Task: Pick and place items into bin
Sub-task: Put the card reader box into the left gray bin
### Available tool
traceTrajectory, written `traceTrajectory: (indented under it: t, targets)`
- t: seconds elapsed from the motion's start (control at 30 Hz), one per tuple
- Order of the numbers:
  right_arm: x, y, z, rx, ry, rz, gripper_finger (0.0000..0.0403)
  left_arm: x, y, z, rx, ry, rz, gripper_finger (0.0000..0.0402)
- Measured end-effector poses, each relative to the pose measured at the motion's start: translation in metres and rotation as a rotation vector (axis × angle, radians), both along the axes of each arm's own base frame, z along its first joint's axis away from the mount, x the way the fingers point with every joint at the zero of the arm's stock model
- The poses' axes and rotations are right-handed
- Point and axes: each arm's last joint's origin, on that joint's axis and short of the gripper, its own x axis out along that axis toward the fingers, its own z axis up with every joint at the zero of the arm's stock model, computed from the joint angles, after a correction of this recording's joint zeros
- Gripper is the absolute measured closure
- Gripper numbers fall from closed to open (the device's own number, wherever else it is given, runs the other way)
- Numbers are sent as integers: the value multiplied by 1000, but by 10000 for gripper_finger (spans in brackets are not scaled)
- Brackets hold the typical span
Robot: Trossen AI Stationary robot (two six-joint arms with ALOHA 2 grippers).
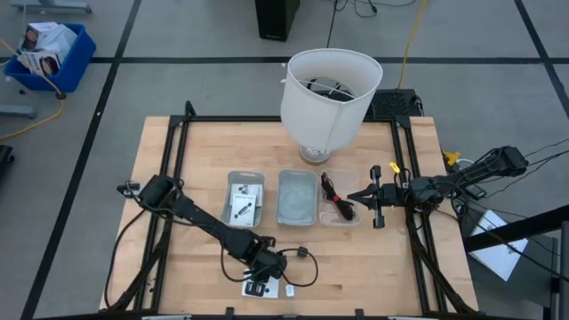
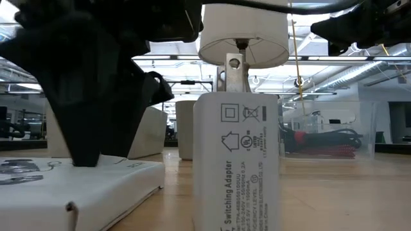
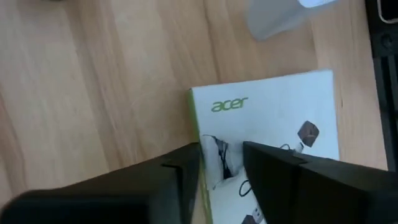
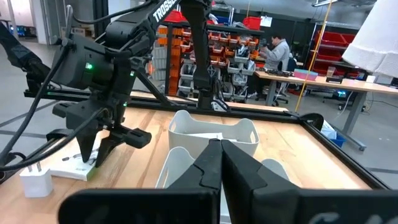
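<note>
A flat white "acer" box [image 3: 273,118] with a green edge lies at the table's near edge [image 1: 260,290], flat on the wood. A white power adapter [image 2: 237,160] stands upright just right of it [image 1: 289,291], and a thin black cable [image 1: 307,265] loops beside them. My left gripper [image 1: 262,274] is open and points down over the box [image 3: 221,158], [image 4: 93,152]. My right gripper [image 1: 352,196] is shut [image 4: 219,149] and hovers above the right clear bin [image 1: 338,203], which holds a black and red coiled cable [image 2: 321,140]. My left gripper comes at the acer box from above, pointing down, with its open fingers [image 3: 180,171] over the printed top face [image 3: 221,155]. In the low view a fingertip [image 2: 87,157] reaches the box's top, but I cannot tell whether it touches. The box lies flat on the table.
A big white lampshade [image 1: 329,89] stands at the table's far edge. Three clear bins sit mid-table: the left one [image 1: 244,197] holds packets, then the middle one [image 1: 298,197]. Black frame rails [image 1: 178,160] run along the table's sides. A person [image 4: 277,50] sits far behind.
</note>
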Motion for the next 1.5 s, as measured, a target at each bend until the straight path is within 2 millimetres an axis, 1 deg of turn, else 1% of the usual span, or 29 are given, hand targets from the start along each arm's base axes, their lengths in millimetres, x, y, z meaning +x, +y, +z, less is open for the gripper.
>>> traceTrajectory:
  t: [0.07, 0.13, 0.17, 0.3, 0.37, 0.43, 0.5, 0.57, 0.67, 0.77, 0.83, 0.9, 0.97, 1.0, 1.07, 1.17, 1.27, 1.37, 1.43, 1.5]
  targets:
    - [0, 0, 0, -1, 0, 0, 403, 0, 0, 0, 20, -11, -38, 320]
    - [0, 0, 0, -1, -1, 0, 403, 0, 1, 0, 36, -22, -66, 372]
    - [0, 0, 0, -1, 0, 0, 403, 0, 1, 0, 43, -24, -70, 385]
    - [0, 0, 0, 0, -4, 0, 403, -1, 1, -1, 46, -16, -72, 392]
    - [0, 0, 0, 0, -4, -1, 403, -4, 3, 4, 63, -12, -67, 395]
    - [0, 0, 0, 0, -5, -1, 403, -8, 4, 13, 88, -27, -52, 395]
    - [0, 0, 0, 0, -4, -1, 403, -13, 4, 32, 115, -83, -41, 396]
    - [0, 0, 0, 2, -4, -1, 403, -19, 6, 56, 130, -156, -12, 397]
    - [0, 0, 0, 3, -5, -1, 403, -34, 13, 100, 146, -288, 62, 398]
    - [0, 0, 1, 4, -9, -1, 403, -54, 29, 149, 202, -461, 184, 398]
    - [0, 0, 1, 6, -13, -1, 403, -71, 46, 175, 271, -546, 331, 398]
    - [0, 0, 1, 11, -15, -1, 403, -89, 68, 196, 325, -607, 567, 399]
    - [0, 0, 2, 21, -17, -1, 403, -110, 92, 209, 356, -633, 824, 399]
    - [0, 0, 2, 25, -18, 0, 403, -119, 102, 211, 367, -627, 925, 399]
    - [0, 0, 2, 27, -19, 0, 403, -133, 116, 208, 363, -588, 1072, 400]
    - [0, 0, 2, 17, -21, 0, 403, -143, 127, 188, 360, -516, 1220, 399]
    - [0, 0, 2, 10, -21, 0, 403, -142, 133, 158, 336, -462, 1321, 400]
    - [0, 0, 2, 10, -25, -1, 403, -138, 134, 127, 287, -427, 1355, 400]
    - [0, 0, 2, 10, -25, -1, 403, -137, 136, 111, 265, -428, 1377, 400]
    - [0, 0, 2, 10, -25, -1, 403, -137, 138, 99, 240, -417, 1397, 400]
